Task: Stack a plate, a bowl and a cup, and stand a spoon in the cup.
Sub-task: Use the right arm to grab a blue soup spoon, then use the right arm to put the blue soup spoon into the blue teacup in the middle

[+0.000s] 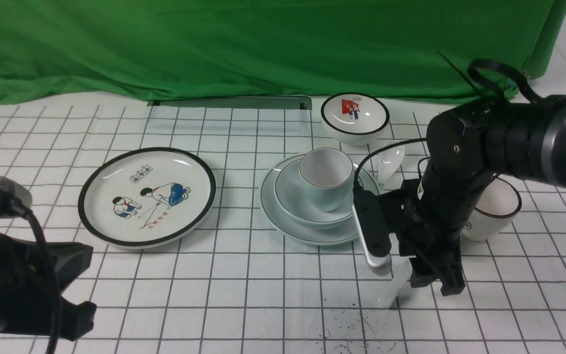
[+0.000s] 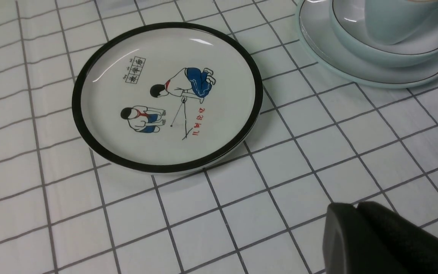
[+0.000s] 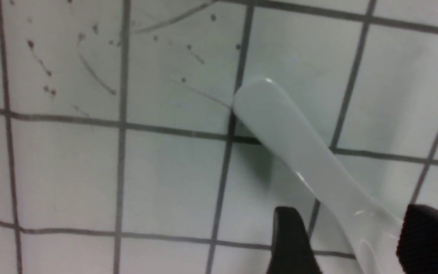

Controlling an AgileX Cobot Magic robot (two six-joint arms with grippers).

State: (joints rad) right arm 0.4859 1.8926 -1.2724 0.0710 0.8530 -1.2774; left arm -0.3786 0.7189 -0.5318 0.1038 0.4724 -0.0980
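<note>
Right, down at the lower left of the front view sits the left gripper (image 1: 89, 285), black and well above the white grid-lined tablecloth (image 1: 243, 275). Its jaws are closed.

Just right of it, left of centre, the black-rimmed white plate with cartoon children (image 1: 146, 196) lies flat on the cloth.

Now the middle, and here is the stack. The plain pale blue-white glossy round plate (image 1: 270, 206) is at the bottom and the pale blue-white shallow bowl (image 1: 290, 194) sits in it. The light blue handleless ceramic cup (image 1: 326, 179) stands in the bowl, its white inside showing.

Behind, upper centre-right, a small black-rimmed bowl with a red picture (image 1: 355, 118) rests near the green backdrop cloth (image 1: 263, 44). Just right of the stack lies a second white ceramic spoon (image 1: 390, 164), partly hidden by the right arm.

Lower right of centre, the glossy white ceramic soup spoon (image 1: 395, 287) lies aslant on the cloth, well apart from the cup. The right gripper (image 1: 435, 284) is part open around its upper part. In the right wrist view the handle juts out from between the black fingers (image 3: 291, 243).

Far right, a white black-rimmed cup (image 1: 494, 211) stands behind that arm.
</note>
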